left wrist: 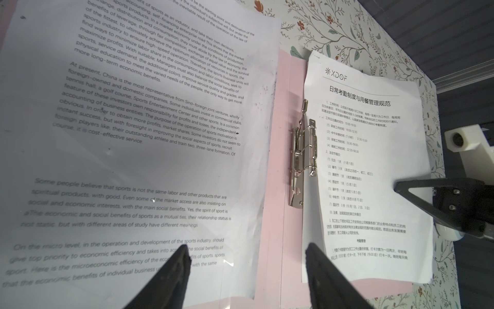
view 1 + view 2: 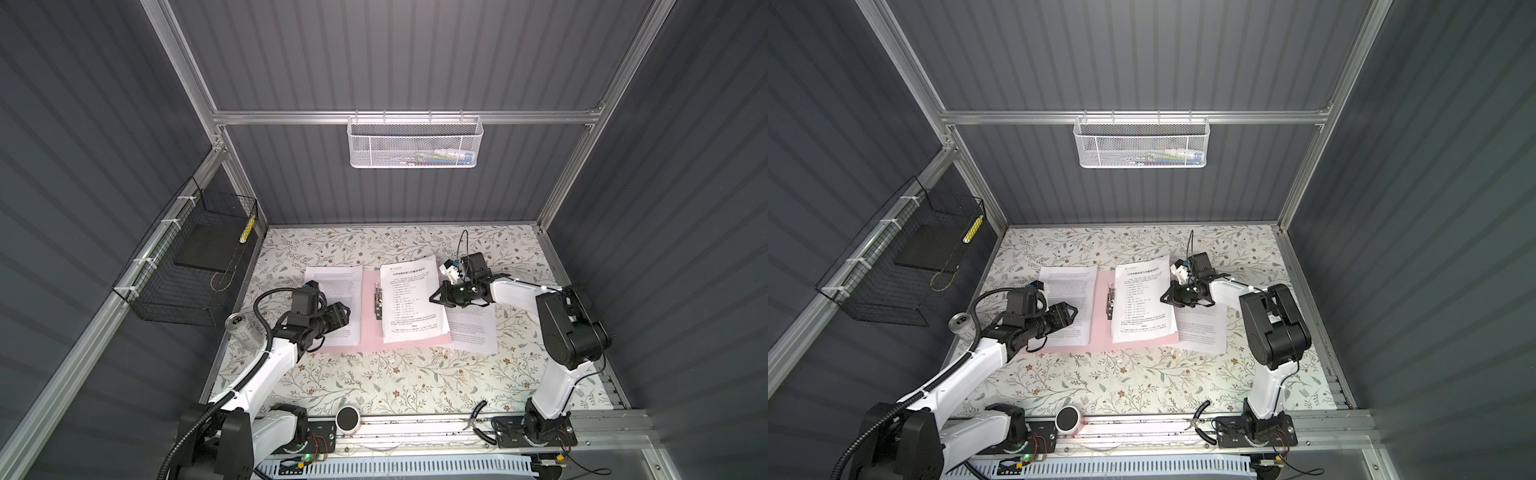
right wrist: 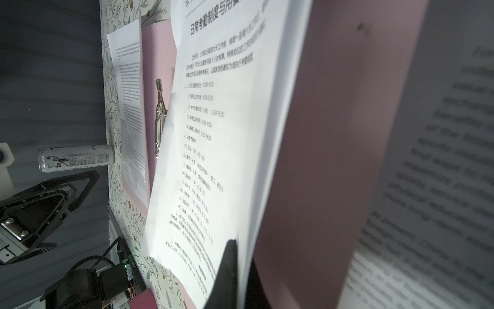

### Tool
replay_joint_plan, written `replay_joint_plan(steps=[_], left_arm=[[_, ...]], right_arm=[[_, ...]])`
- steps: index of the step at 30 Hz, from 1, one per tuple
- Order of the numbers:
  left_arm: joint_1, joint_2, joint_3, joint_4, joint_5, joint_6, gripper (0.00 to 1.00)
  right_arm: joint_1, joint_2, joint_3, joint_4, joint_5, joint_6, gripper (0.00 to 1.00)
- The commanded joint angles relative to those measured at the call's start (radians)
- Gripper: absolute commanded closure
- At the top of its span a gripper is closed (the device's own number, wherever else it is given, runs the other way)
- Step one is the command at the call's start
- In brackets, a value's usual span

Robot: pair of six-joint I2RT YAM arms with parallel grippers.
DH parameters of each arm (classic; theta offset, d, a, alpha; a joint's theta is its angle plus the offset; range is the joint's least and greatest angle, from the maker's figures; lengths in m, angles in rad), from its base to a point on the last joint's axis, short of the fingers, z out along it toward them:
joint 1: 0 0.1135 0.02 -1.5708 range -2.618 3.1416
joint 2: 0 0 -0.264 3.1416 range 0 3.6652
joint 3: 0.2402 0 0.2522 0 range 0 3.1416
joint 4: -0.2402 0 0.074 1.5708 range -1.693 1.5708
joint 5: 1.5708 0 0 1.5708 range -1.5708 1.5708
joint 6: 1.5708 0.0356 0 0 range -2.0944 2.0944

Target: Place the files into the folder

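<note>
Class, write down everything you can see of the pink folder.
The pink folder is thin, plain and card-like, lying open and flat on the floral table. A silver metal clip sits on its spine. An English-text sheet mostly covers its left half; a Chinese-headed sheet, pinched at its edge by the right pincer, covers its right half.

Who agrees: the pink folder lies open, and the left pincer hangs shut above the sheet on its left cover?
Not shut: the left wrist view shows the left pincer open, above the sheet on the left cover of the open pink folder.
</note>
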Motion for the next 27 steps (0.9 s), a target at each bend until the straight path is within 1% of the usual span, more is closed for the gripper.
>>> replay_joint_plan(steps=[1, 13, 19, 27], left_arm=[[-0.003, -0.009, 0.009, -0.007, -0.008, 0.018, 0.3], [-0.003, -0.002, 0.015, -0.001, -0.006, 0.012, 0.31], [-0.003, -0.004, 0.011, 0.001, -0.007, 0.013, 0.31], [-0.003, -0.001, 0.006, 0.004, -0.005, 0.011, 0.31]], right_arm=[[-0.008, 0.006, 0.008, -0.034, 0.005, -0.034, 1.0], [-0.007, 0.019, 0.011, -0.027, -0.008, -0.03, 1.0], [0.015, 0.035, 0.018, 0.011, -0.039, 0.033, 1.0], [0.053, 0.043, 0.023, 0.021, 0.013, 0.104, 1.0]])
